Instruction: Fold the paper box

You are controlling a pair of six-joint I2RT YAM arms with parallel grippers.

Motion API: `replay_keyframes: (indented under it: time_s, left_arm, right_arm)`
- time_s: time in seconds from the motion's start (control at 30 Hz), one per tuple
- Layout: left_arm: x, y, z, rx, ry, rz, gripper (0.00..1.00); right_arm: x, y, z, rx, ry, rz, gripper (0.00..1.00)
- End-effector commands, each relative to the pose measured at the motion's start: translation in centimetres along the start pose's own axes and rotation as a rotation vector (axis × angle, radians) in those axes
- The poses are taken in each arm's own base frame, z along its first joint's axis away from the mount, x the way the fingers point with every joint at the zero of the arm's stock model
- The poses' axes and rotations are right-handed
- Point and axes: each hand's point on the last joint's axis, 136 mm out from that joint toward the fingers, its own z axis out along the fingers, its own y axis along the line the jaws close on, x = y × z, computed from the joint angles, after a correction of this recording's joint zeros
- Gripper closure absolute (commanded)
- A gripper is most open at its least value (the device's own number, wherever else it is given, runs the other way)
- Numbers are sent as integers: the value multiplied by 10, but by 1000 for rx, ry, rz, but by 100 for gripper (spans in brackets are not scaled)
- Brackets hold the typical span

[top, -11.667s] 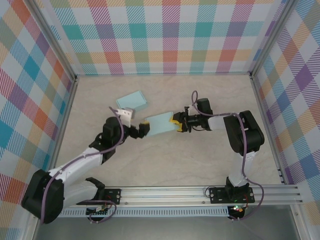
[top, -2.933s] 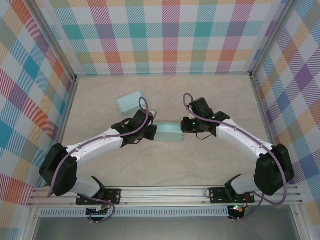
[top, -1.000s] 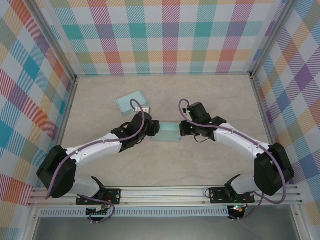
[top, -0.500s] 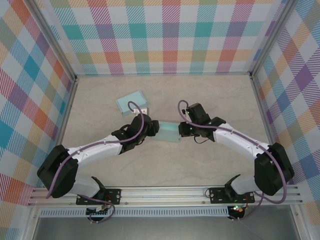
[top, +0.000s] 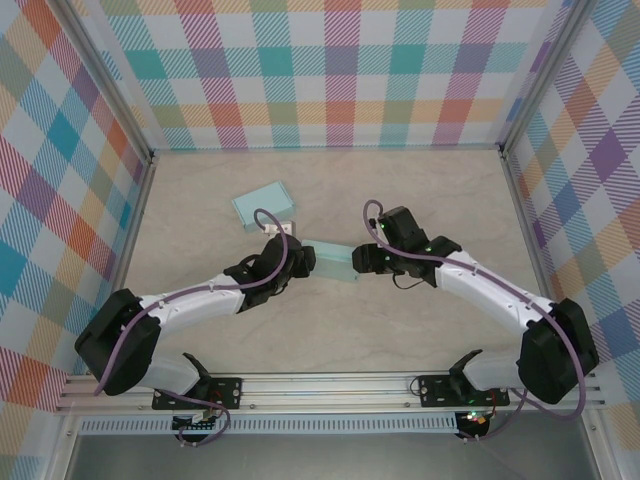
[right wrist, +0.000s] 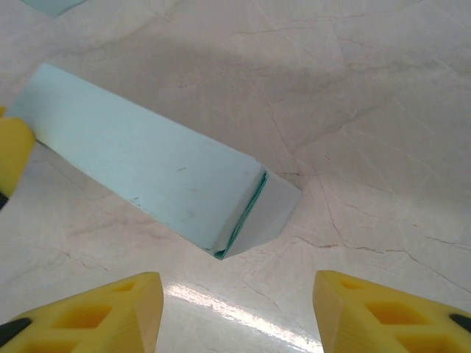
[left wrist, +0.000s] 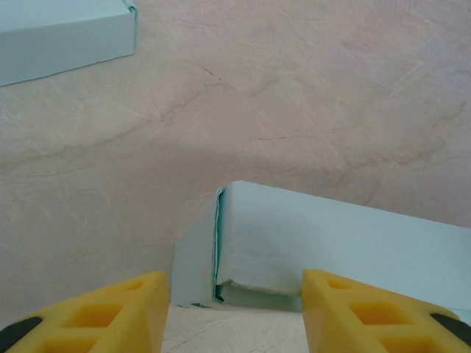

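Note:
The light teal paper box (top: 336, 262) stands on its long narrow side on the table between my two arms, folded into a long closed shape. In the left wrist view its flapped end (left wrist: 221, 250) sits just beyond my left gripper (left wrist: 234, 298), which is open, yellow fingers (left wrist: 110, 312) apart from it. My left gripper (top: 300, 262) is at the box's left end. At the box's right end is my right gripper (top: 362, 258). It stands open (right wrist: 235, 301), and the box's tucked end (right wrist: 254, 209) lies ahead of its fingertips, untouched.
A second teal box (top: 263, 203) lies flat to the back left, also seen at the top left corner (left wrist: 59, 37) in the left wrist view. Marbled beige tabletop (top: 420, 330) surrounds the box; checkered walls (top: 330, 70) enclose the back and sides.
My right gripper has opened and let go of the box's right end, drawing back slightly. The left gripper narrowed to about half open and stayed at the left end.

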Motion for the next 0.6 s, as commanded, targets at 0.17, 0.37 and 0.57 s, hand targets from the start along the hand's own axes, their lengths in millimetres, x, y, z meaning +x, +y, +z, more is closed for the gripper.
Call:
replay_keyframes:
  time_s: [0.17, 0.37, 0.57]
  left_arm:
    - [37, 25, 8, -90, 108, 43, 51]
    - [41, 24, 12, -88, 121, 46, 51]
    - [39, 18, 12, -63, 118, 32, 54]
  right_arm:
    - [-23, 4, 4, 17, -36, 75, 43]
    - [-19, -1, 27, 10, 16, 112, 46]
    - [3, -11, 41, 17, 68, 146, 56]
